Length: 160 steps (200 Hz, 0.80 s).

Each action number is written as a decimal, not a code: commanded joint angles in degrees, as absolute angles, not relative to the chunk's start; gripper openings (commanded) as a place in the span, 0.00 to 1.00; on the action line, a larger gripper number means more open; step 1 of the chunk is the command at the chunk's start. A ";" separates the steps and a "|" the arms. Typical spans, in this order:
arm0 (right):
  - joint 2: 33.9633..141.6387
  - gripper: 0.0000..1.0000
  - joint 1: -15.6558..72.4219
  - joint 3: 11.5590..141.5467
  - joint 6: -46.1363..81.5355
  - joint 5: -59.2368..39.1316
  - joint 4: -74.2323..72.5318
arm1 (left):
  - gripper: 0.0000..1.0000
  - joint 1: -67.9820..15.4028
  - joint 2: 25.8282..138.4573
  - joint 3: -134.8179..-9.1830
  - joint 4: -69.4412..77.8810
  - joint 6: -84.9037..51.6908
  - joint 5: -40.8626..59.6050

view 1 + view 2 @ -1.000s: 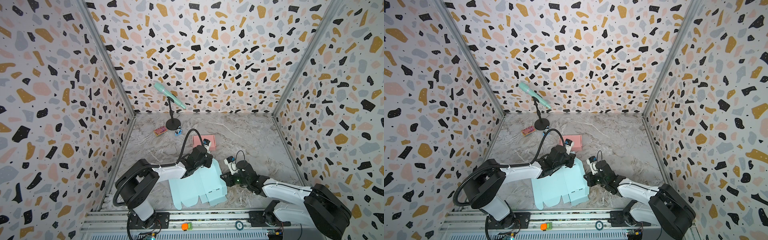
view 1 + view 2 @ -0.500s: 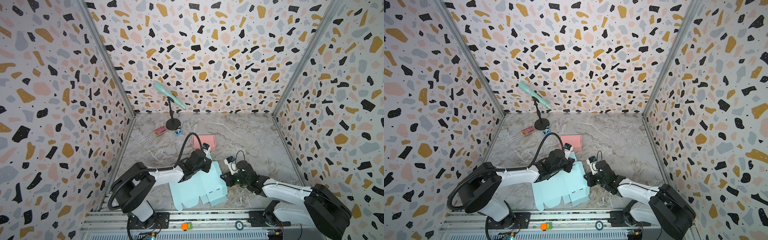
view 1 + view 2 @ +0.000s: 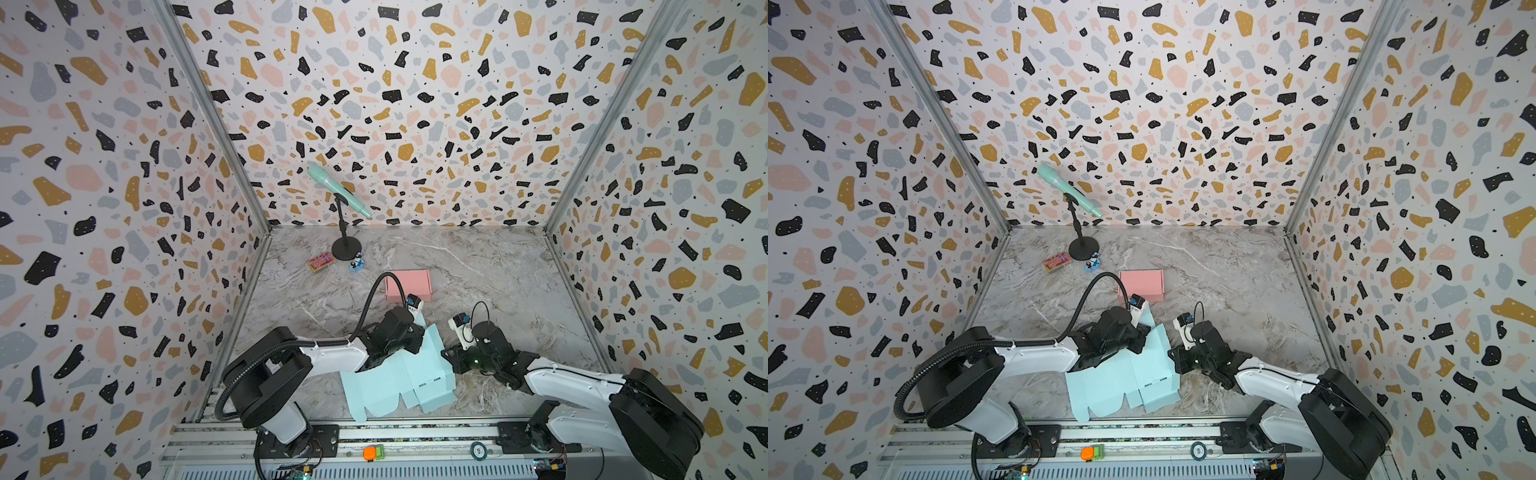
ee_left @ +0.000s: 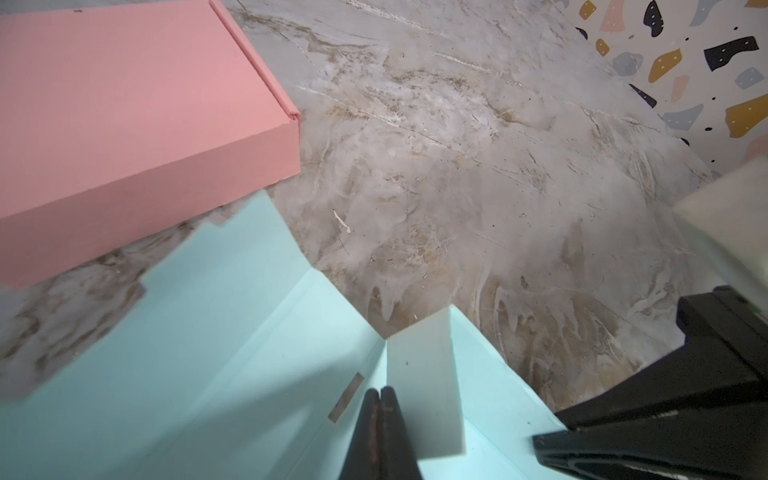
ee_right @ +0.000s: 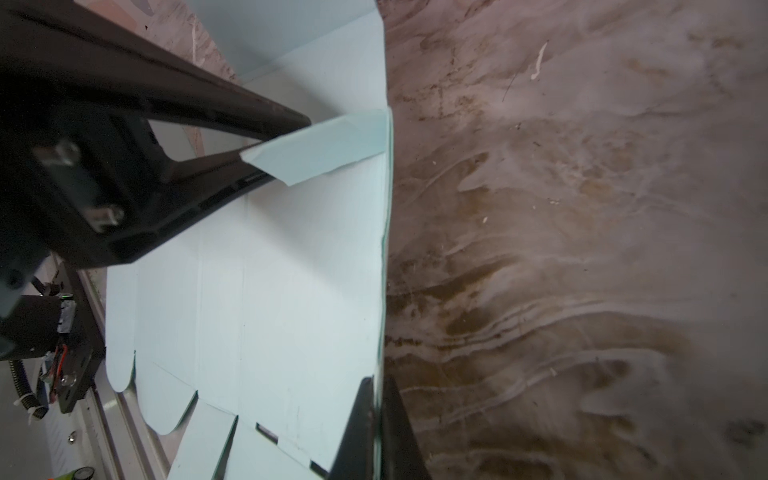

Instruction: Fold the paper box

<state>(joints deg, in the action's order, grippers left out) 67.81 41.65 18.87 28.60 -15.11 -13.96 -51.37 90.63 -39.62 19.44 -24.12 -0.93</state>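
The paper box (image 3: 399,376) (image 3: 1121,382) is a mint-coloured cardboard blank, lying mostly flat near the table's front between both arms. My left gripper (image 3: 417,343) (image 3: 1142,334) (image 4: 380,390) is shut with nothing between its tips. It rests on the blank's inner face (image 4: 208,374), right beside a small raised flap (image 4: 419,374) (image 5: 324,145). My right gripper (image 3: 446,357) (image 3: 1173,357) (image 5: 376,380) is shut on the box's right side panel (image 5: 270,291), whose thin edge stands between the two fingers.
A closed pink box (image 3: 409,282) (image 3: 1142,282) (image 4: 124,116) lies just behind the blank. Further back left stand a mint microphone on a black stand (image 3: 338,189) (image 3: 1067,187), a small red card (image 3: 321,262) and a little blue toy (image 3: 357,264). Patterned walls enclose three sides.
My left gripper has drawn back a little toward the front and lower onto the blank, uncovering more of the pink box. The right arm has stayed where it was.
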 commanded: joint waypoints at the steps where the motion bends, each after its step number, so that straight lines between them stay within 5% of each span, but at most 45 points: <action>1: 67.02 0.07 41.96 20.13 27.81 -13.94 -12.86 | 0.00 -52.38 90.15 -39.18 22.65 -25.27 -1.32; 126: 65.13 0.08 42.01 20.35 26.93 -12.81 -10.29 | 0.00 -52.00 83.95 -33.53 20.19 -26.79 -5.78; 160: 64.06 0.08 42.01 20.72 26.42 -12.46 -8.48 | 0.21 -50.42 79.51 -30.59 19.88 -27.67 -5.98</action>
